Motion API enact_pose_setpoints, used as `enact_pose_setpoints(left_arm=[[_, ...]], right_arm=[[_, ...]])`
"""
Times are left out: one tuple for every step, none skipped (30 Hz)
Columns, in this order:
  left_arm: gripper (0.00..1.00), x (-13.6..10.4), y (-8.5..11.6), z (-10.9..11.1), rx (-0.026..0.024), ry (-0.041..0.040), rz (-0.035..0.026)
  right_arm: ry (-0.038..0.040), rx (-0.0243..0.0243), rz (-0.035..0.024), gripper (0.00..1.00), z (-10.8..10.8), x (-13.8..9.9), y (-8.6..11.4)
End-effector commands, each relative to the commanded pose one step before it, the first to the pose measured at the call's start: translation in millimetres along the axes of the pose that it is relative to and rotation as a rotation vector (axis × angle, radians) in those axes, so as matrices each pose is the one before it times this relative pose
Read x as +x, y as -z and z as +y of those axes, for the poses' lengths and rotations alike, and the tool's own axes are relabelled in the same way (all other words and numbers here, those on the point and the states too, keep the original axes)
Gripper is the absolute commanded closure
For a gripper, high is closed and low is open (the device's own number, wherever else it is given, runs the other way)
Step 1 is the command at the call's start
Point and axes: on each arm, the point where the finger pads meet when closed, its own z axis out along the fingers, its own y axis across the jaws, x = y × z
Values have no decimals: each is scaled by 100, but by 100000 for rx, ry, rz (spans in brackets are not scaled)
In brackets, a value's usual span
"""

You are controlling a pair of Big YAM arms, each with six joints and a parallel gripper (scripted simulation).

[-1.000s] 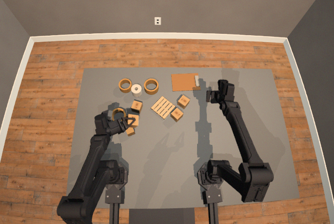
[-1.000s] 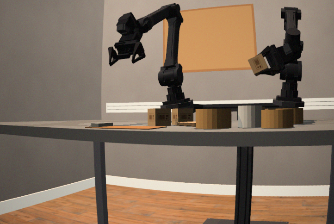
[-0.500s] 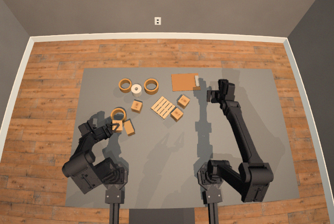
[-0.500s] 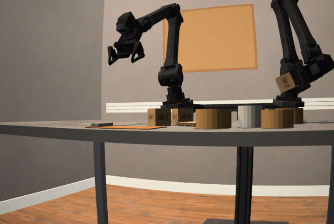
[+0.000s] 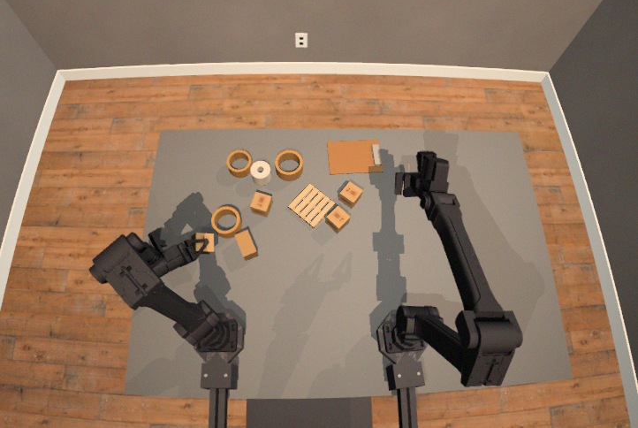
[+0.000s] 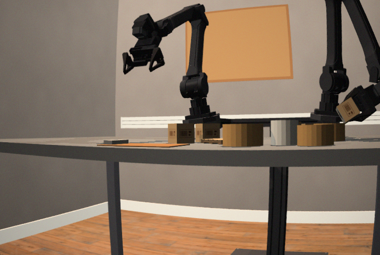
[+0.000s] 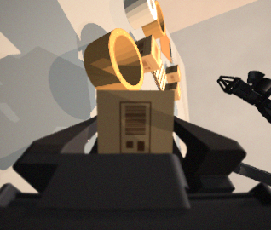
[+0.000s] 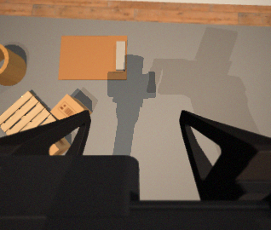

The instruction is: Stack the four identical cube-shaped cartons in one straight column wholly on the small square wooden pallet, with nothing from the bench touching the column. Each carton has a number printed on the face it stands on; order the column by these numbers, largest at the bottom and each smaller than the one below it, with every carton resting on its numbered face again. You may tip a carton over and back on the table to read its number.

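Note:
My left gripper (image 5: 198, 243) (image 7: 135, 115) is shut on a carton (image 5: 209, 240) (image 6: 348, 109) (image 7: 135, 102), held tilted above the table. A label with a barcode faces the left wrist camera; no number shows. My right gripper (image 5: 398, 183) (image 6: 137, 71) (image 8: 135, 115) is open and empty, high right of the pallet (image 5: 300, 196) (image 8: 15, 106). One carton (image 5: 351, 193) (image 6: 181, 133) (image 8: 67, 108) stands right of the pallet, another (image 5: 337, 217) (image 6: 207, 132) close at its lower-right side, and a third (image 5: 262, 202) (image 7: 150, 53) to its left. Their undersides are hidden.
Three orange rings (image 5: 239, 173) (image 5: 288, 175) (image 5: 226, 233) stand left of and behind the pallet, with a white roll (image 5: 261, 175) (image 6: 283, 133) between two. An oblong box (image 5: 246, 243) lies by the nearest ring. An orange clipboard (image 5: 350, 157) (image 8: 89, 57) lies behind the cartons.

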Motion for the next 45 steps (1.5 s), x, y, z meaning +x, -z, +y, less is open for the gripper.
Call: enact_pose_setpoints(left_arm=[[46, -529, 1203, 2071, 4619, -9060, 5097], [46, 257, 223, 169, 670, 2662, 609], [46, 275, 262, 183, 829, 3161, 683], [46, 262, 252, 15, 1111, 4439, 777], [46, 284, 224, -186, 1352, 5113, 1056], [46, 255, 248, -117, 1090, 4651, 1182], [46, 169, 249, 54, 491, 3263, 1063], [46, 70, 158, 141, -79, 1380, 662], [46, 0, 0, 0, 0, 0, 0], [46, 0, 0, 0, 0, 0, 0], [46, 19, 16, 52, -143, 1283, 219], [46, 44, -234, -95, 239, -225, 874], [46, -306, 79, -43, -1001, -1609, -562], [46, 864, -335, -276, 522, 2767, 289], [46, 919, -448, -286, 70, 3077, 781], [46, -265, 9, -28, -1908, 22, -436], [46, -20, -65, 2, -1456, 1236, -277], [46, -35, -5, 23, -1671, 1088, -582], [46, -33, -13, 9, -2093, 939, -724], [46, -26, -15, 5, -2727, 574, -901], [46, -15, -25, -22, -3328, -55, -1090], [46, -9, -25, -23, -3913, -478, -1280], [46, 0, -34, -55, -4417, -1136, -1461], [46, 11, -18, -26, -4695, -2076, -1525], [46, 4, 6, -2, -5545, -3412, -1874], [46, 0, 0, 0, 0, 0, 0], [46, 0, 0, 0, 0, 0, 0], [46, -47, -23, -91, -5242, -1361, -2036], [46, -47, -8, -62, -5545, -1819, -2203], [46, 7, -29, -74, -5254, -2395, -1812], [46, -26, -20, -156, -4199, -2186, -1858], [46, 10, -48, -247, -3372, -2413, -1494], [46, 1, -39, -230, -3113, -2110, -1446], [46, 45, -76, -307, -2744, -2448, -1149], [46, 39, -72, -296, -2651, -2202, -1131], [46, 58, -85, -282, -2564, -2183, -943], [46, 75, -94, -227, -2609, -2070, -719], [46, 64, -78, -140, -2812, -1790, -688], [46, 74, -83, -55, -3018, -1702, -513], [46, 78, -84, 35, -3281, -1584, -376], [46, 64, -66, 126, -3589, -1394, -388], [46, 47, -46, 216, -3890, -1248, -424], [46, 0, 0, 0, 0, 0, 0], [46, 0, 0, 0, 0, 0, 0], [46, -990, -10, 787, -7016, -1362, -1290]], right_arm=[[176, 2864, -8393, 0, -1459, -4807, 1787], [0, 0, 0, 0, 0, 0, 0], [0, 0, 0, 0, 0, 0, 0], [0, 0, 0, 0, 0, 0, 0], [653, -1576, 2847, 0, 821, 1680, -672], [0, 0, 0, 0, 0, 0, 0], [0, 0, 0, 0, 0, 0, 0], [0, 0, 0, 0, 0, 0, 0], [0, 0, 0, 0, 0, 0, 0], [0, 0, 0, 0, 0, 0, 0], [0, 0, 0, 0, 0, 0, 0], [0, 0, 0, 0, 0, 0, 0], [0, 0, 0, 0, 0, 0, 0], [0, 0, 0, 0, 0, 0, 0], [0, 0, 0, 0, 0, 0, 0], [0, 0, 0, 0, 0, 0, 0], [0, 0, 0, 0, 0, 0, 0], [0, 0, 0, 0, 0, 0, 0], [0, 0, 0, 0, 0, 0, 0], [0, 0, 0, 0, 0, 0, 0], [0, 0, 0, 0, 0, 0, 0], [0, 0, 0, 0, 0, 0, 0], [0, 0, 0, 0, 0, 0, 0], [0, 0, 0, 0, 0, 0, 0], [0, 0, 0, 0, 0, 0, 0], [0, 0, 0, 0, 0, 0, 0], [0, 0, 0, 0, 0, 0, 0], [0, 0, 0, 0, 0, 0, 0], [0, 0, 0, 0, 0, 0, 0], [0, 0, 0, 0, 0, 0, 0], [0, 0, 0, 0, 0, 0, 0], [0, 0, 0, 0, 0, 0, 0], [0, 0, 0, 0, 0, 0, 0], [0, 0, 0, 0, 0, 0, 0], [0, 0, 0, 0, 0, 0, 0], [0, 0, 0, 0, 0, 0, 0], [0, 0, 0, 0, 0, 0, 0], [0, 0, 0, 0, 0, 0, 0], [0, 0, 0, 0, 0, 0, 0], [0, 0, 0, 0, 0, 0, 0], [0, 0, 0, 0, 0, 0, 0], [0, 0, 0, 0, 0, 0, 0], [0, 0, 0, 0, 0, 0, 0], [0, 0, 0, 0, 0, 0, 0], [0, 0, 0, 0, 0, 0, 0]])
